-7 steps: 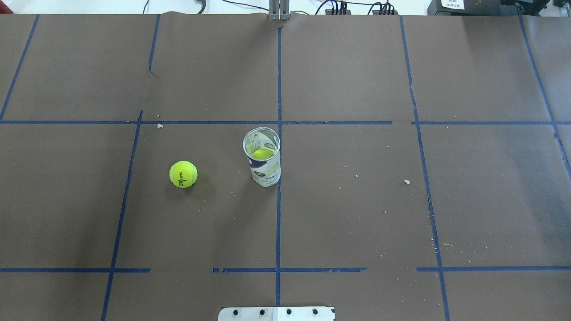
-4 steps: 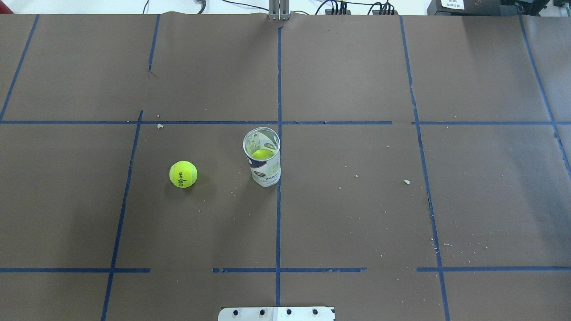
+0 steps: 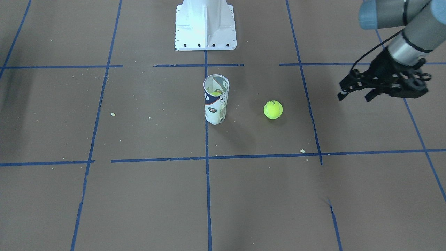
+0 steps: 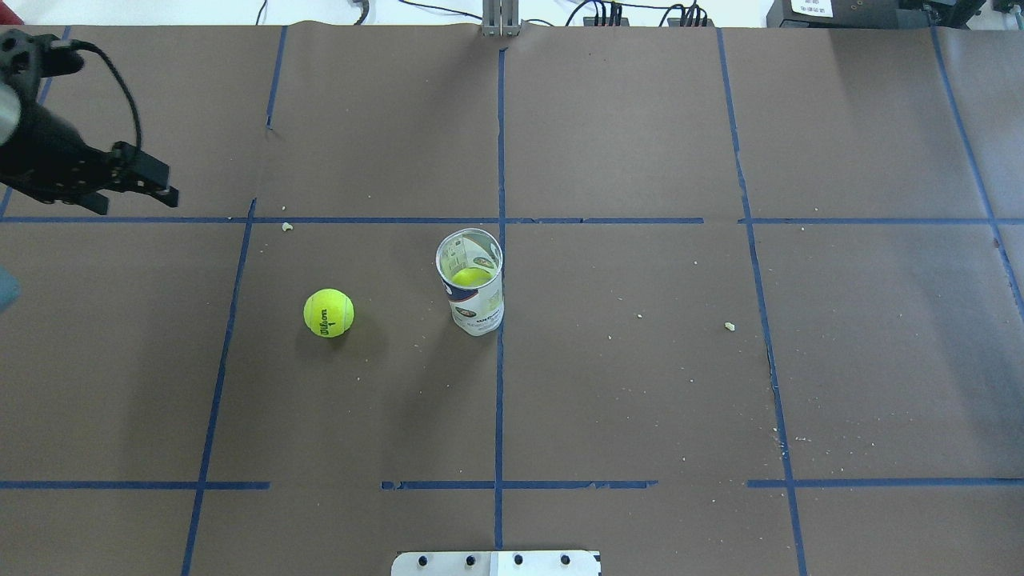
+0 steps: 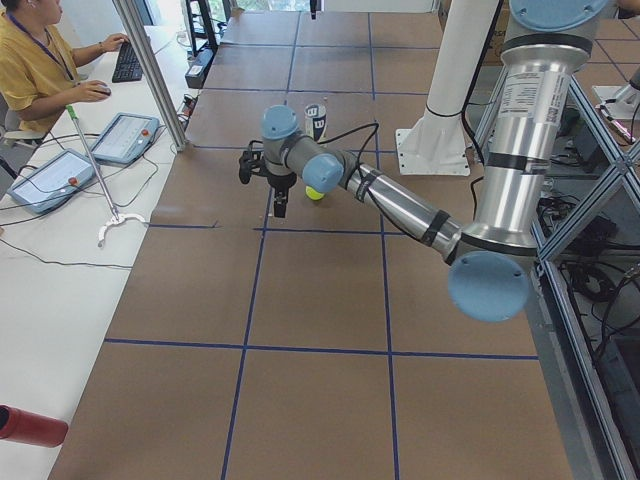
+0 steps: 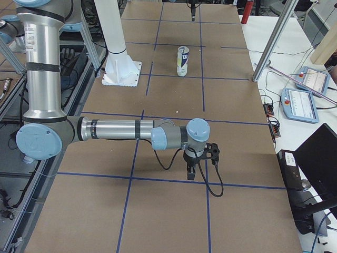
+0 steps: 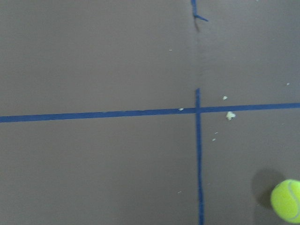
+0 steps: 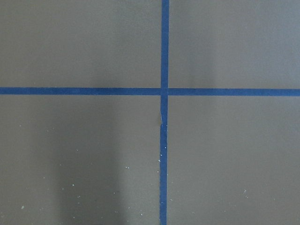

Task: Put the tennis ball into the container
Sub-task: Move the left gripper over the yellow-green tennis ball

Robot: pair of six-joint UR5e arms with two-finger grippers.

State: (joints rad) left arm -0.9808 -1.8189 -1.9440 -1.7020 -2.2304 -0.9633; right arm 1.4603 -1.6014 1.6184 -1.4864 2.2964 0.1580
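Left gripper (image 3: 353,97) looks open, empty. Centre it over the tennis ball (image 3: 273,109), descend straight, avoid nudging the container (image 3: 216,103).

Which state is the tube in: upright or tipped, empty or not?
Upright, not empty. The container stands on its base, open rim upward, with a yellow-green ball showing inside it.

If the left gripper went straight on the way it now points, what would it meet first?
Most likely the brown table near the blue tape crossing: the left gripper angles downward, and its wrist view shows the tennis ball only at the lower right corner. Depth is unclear.
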